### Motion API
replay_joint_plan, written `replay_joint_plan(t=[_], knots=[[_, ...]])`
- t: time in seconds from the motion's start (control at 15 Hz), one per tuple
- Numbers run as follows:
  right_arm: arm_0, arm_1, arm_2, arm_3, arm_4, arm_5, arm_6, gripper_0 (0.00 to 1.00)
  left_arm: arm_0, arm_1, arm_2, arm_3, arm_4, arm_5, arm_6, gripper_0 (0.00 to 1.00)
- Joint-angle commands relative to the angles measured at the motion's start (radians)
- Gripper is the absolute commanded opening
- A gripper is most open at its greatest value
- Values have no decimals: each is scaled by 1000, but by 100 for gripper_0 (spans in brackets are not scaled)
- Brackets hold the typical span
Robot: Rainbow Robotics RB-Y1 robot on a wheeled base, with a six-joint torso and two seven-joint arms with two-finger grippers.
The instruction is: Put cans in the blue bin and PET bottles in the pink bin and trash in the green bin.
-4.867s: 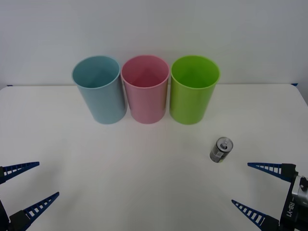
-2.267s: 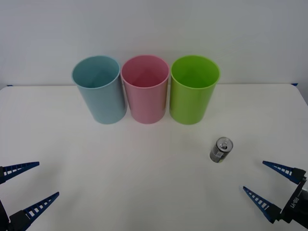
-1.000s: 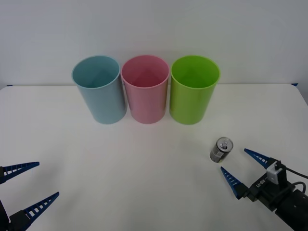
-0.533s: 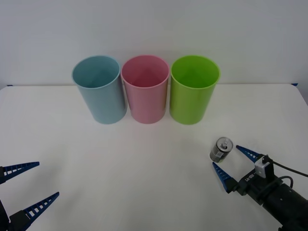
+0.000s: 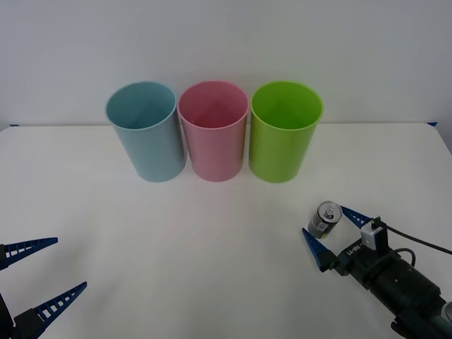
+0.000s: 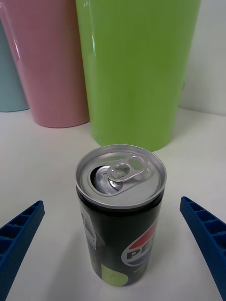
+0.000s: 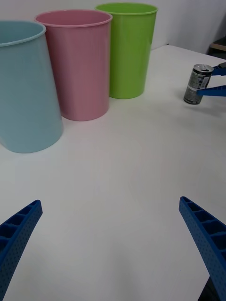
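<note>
My right gripper (image 5: 329, 231) is spread wide w/ the can (image 5: 324, 219) standing upright between my two fingers, not touching either yet. In the wrist view the can (image 6: 121, 214) sits about centred, one finger each side w/ clear gaps both ways. To do this well: ease fwd a bit more so the finger pads reach the can's body below its rim, keep it centred, then close evenly so it doesn't tip or skid. Top has been opened, so I'd keep it upright on the lift in case of leftover liquid.

Green bin (image 5: 283, 140) is just ahead of me, pink bin (image 5: 212, 140) next to it, blue bin (image 5: 145, 140) farthest across on my left. Bins stand tall, so lift high before crossing. Table (image 5: 212, 254) is open on my left; its right edge is near. Left gripper (image 5: 39, 275) parked wide open, well apart
</note>
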Motion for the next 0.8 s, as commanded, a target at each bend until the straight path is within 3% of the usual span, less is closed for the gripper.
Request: replay_joint_plan(t=[0.07, 0.53, 0.6, 0.67, 0.73, 0.8], knots=[[-13, 0, 20, 0, 0, 34, 0, 100, 0, 0, 0, 0, 0, 0, 0, 100], [-25, 0, 51, 0, -7, 83, 12, 98, 0, 0, 0, 0, 0, 0, 0, 100], [-28, 0, 54, 0, -7, 83, 14, 52, 0, 0, 0, 0, 0, 0, 0, 100], [-28, 0, 57, 0, -7, 86, 14, 20, 0, 0, 0, 0, 0, 0, 0, 100], [-28, 0, 58, 0, -7, 91, 15, 0, 0, 0, 0, 0, 0, 0, 0, 100], [-28, 0, 58, -2, -7, 93, 18, 0, 0, 0, 0, 0, 0, 0, 0, 100]])
